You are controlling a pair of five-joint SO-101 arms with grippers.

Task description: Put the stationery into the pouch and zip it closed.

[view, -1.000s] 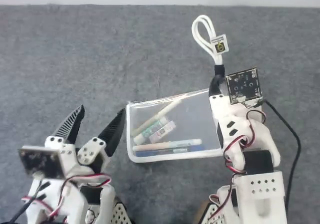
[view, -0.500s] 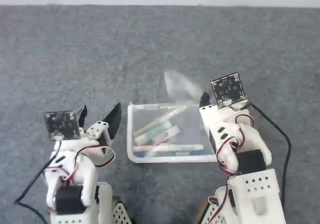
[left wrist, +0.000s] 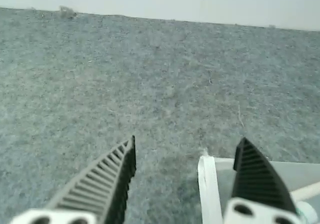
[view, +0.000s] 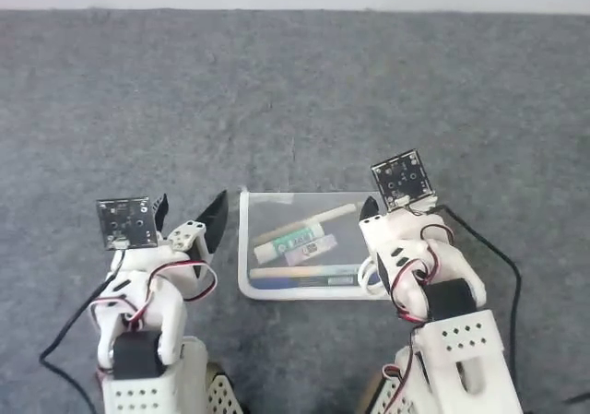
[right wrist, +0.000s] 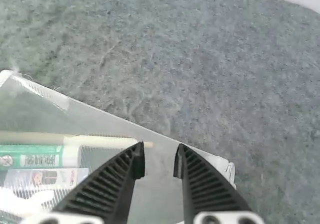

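Note:
A clear pouch with a white rim (view: 244,248) lies flat on the grey felt between the two arms. Inside it are pens and small stationery items (view: 300,242). My left gripper (view: 191,202) is open just off the pouch's left end; its wrist view has the pouch's white corner (left wrist: 207,184) beside one finger of that gripper (left wrist: 187,149). My right gripper (view: 369,209) hovers over the pouch's right end. Its fingers stand a narrow gap apart with nothing between them (right wrist: 158,154), above the clear pouch wall (right wrist: 40,114). A white cord loop (view: 371,276) lies by the right arm.
Grey felt (view: 295,91) covers the whole table, with open room beyond the pouch toward the far edge. A black cable (view: 502,266) trails to the right of the right arm.
The right gripper drew back toward its base from the far-right corner, and the white cord loop it held up has dropped. The pouch swung straight. The left arm came down and turned inward.

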